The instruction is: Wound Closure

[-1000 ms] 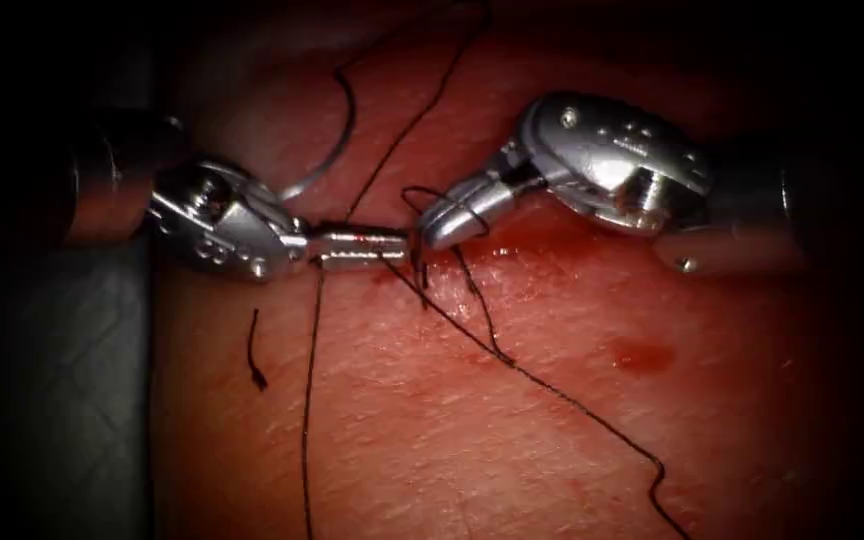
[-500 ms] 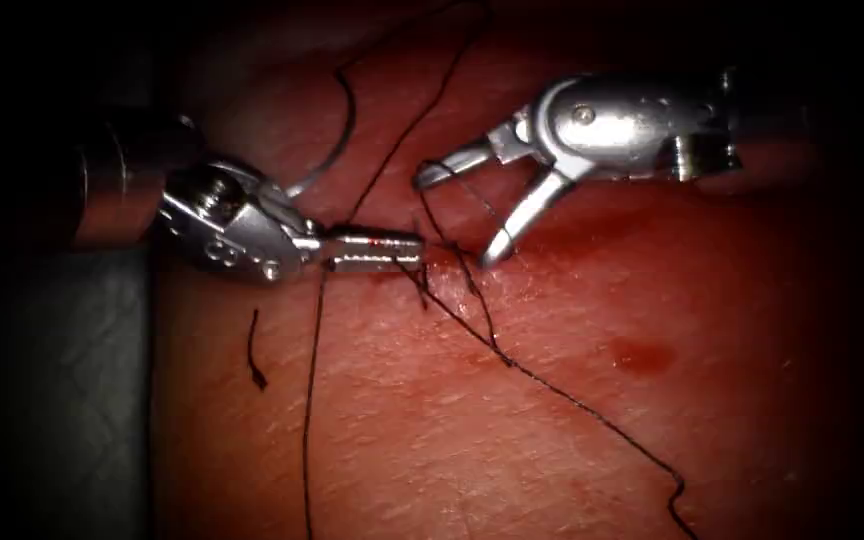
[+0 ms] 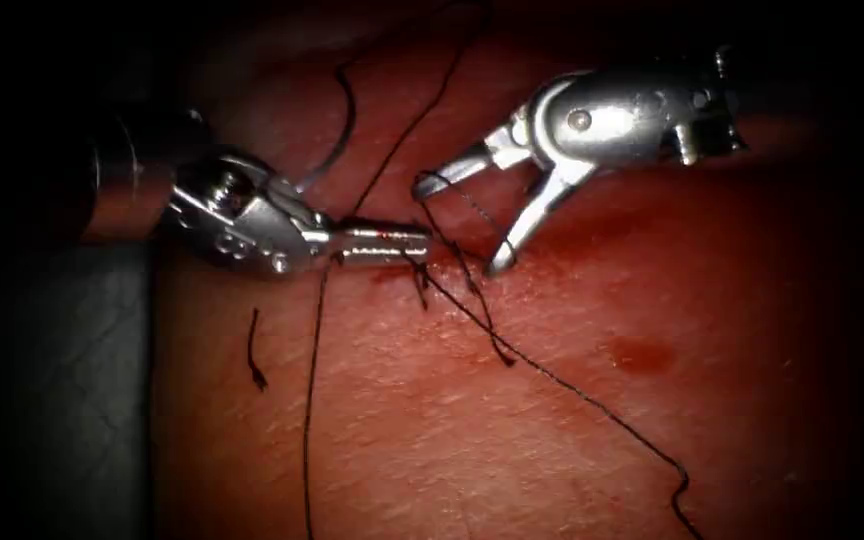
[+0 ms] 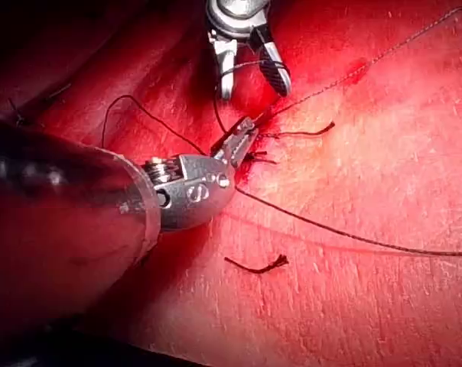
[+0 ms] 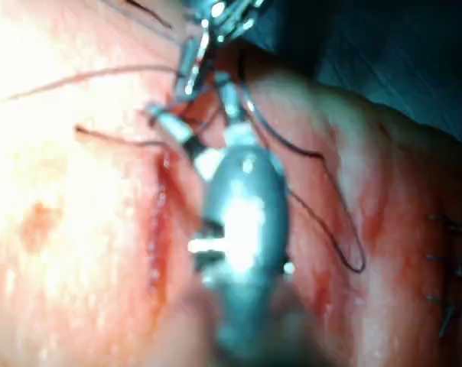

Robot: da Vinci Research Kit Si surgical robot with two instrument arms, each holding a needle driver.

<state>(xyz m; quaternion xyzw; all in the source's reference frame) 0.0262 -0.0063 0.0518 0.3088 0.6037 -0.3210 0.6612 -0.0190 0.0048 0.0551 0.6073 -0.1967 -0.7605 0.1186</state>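
Left arm's tool (image 3: 422, 243) enters from the left edge of the endoscope frame; its jaws lie together, level, tips at mid-frame, clamped on the thread (image 3: 552, 375) at the stitch site. Same tool in the left wrist view (image 4: 242, 138): jaws closed, thread running out from the tips.

Right arm's tool (image 3: 462, 215) comes in from the upper right of the endoscope frame. Jaws spread wide: one tip points left at centre frame, the other points down toward the tissue (image 3: 552, 450) just right of the left tool's tips. A small loop of thread lies between the spread jaws, touching the upper tip; nothing is gripped. In the left wrist view this tool (image 4: 250, 82) also stands open, directly above the left tool's tips.

Needle (image 3: 337, 140): thin pale curve in the upper left of the endoscope frame, lying on the tissue above the left tool's wrist, held by neither tool. Whether its lower end enters the tissue cannot be made out; it is hidden behind the tool.

Thread runs from the stitch site to the lower right edge; another strand drops to the bottom edge left of centre. A cut end of thread (image 3: 254, 355) lies loose at lower left. Red fluid (image 3: 640, 354) spots the tissue right of centre.
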